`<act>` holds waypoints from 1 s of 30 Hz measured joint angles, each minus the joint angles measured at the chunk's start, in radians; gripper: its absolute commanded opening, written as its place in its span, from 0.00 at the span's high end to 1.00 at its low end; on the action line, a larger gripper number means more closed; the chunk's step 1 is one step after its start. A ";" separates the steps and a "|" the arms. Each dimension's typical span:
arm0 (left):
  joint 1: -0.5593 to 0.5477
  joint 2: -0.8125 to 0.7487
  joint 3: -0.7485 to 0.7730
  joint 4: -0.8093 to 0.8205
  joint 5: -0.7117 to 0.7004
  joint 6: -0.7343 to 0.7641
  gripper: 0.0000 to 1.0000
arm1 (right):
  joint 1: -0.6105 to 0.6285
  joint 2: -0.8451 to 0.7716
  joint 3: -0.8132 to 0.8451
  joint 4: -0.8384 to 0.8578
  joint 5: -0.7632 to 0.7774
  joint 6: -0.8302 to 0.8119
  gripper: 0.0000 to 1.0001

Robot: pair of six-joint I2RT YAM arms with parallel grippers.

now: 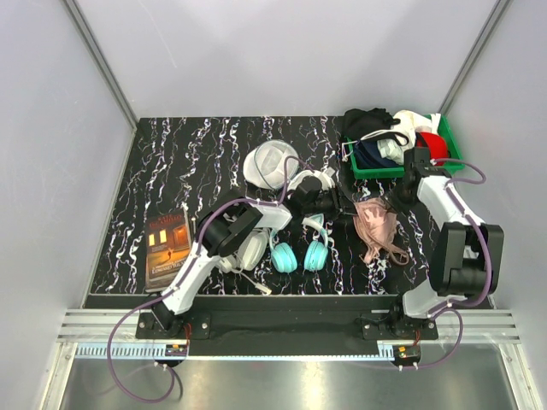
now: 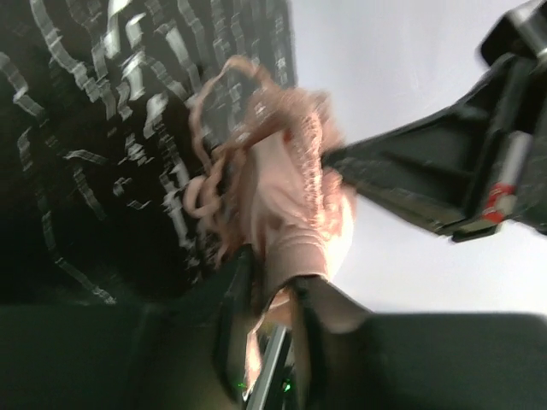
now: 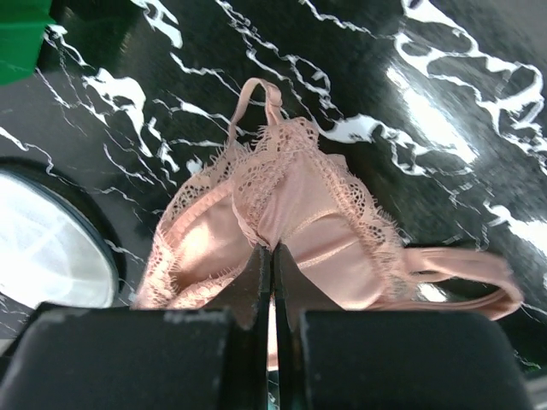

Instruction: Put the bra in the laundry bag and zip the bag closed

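The pale pink lace bra (image 1: pixel 377 229) hangs from my right gripper over the black marbled table at right of centre. My left gripper (image 1: pixel 349 206) reaches across from the left and is slightly open at the bra's edge; in the left wrist view the pink fabric (image 2: pixel 291 196) is between the fingers of that gripper (image 2: pixel 269 273). My right gripper (image 1: pixel 386 203) comes down from the far side and is shut on the bra's middle (image 3: pixel 316 205), jaws (image 3: pixel 273 249) closed on the fabric between the cups. The white round mesh laundry bag (image 1: pixel 269 164) sits apart, to the far left of the bra.
A green bin (image 1: pixel 448 145) of dark, white and red garments stands at the back right. White-grey headphones (image 1: pixel 312 181) lie under my left arm, teal headphones (image 1: pixel 299 254) nearer the front. A book (image 1: pixel 167 242) lies at the left.
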 measured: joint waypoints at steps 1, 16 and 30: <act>0.000 0.002 0.000 -0.013 0.005 0.006 0.53 | 0.000 0.014 0.008 0.005 -0.005 -0.001 1.00; 0.012 -0.021 0.004 -0.195 0.092 0.177 0.20 | -0.005 0.068 0.080 0.016 -0.026 -0.015 1.00; 0.032 -0.121 -0.031 -0.363 0.095 0.356 0.17 | -0.011 0.103 0.102 0.008 -0.111 -0.023 0.63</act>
